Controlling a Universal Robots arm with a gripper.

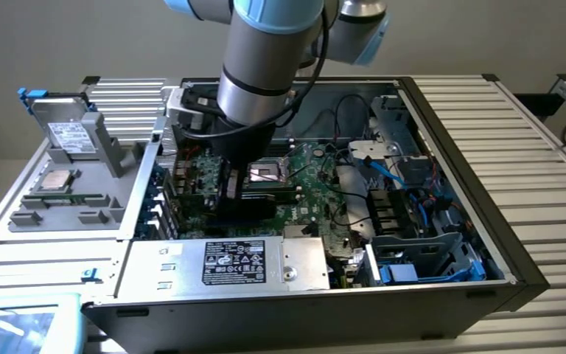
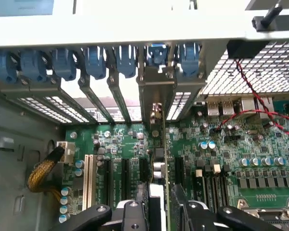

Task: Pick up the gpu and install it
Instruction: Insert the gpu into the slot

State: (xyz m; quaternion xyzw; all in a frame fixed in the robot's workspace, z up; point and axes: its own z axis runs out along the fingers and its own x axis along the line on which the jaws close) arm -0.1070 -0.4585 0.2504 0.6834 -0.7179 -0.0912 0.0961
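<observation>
black gpu [image 2: 160, 192] stands edge-on in a motherboard [image 2: 120, 144] slot, lower centre of the frame. the gripper [image 2: 159, 214] fingers straddle it, spread slightly apart.

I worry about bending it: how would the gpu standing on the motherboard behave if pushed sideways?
Probably stiff, not floppy: the gpu looks like a thin rigid board on edge. It likely resists tipping, since its metal bracket stands against the case wall. Sideways force may still strain it.
</observation>
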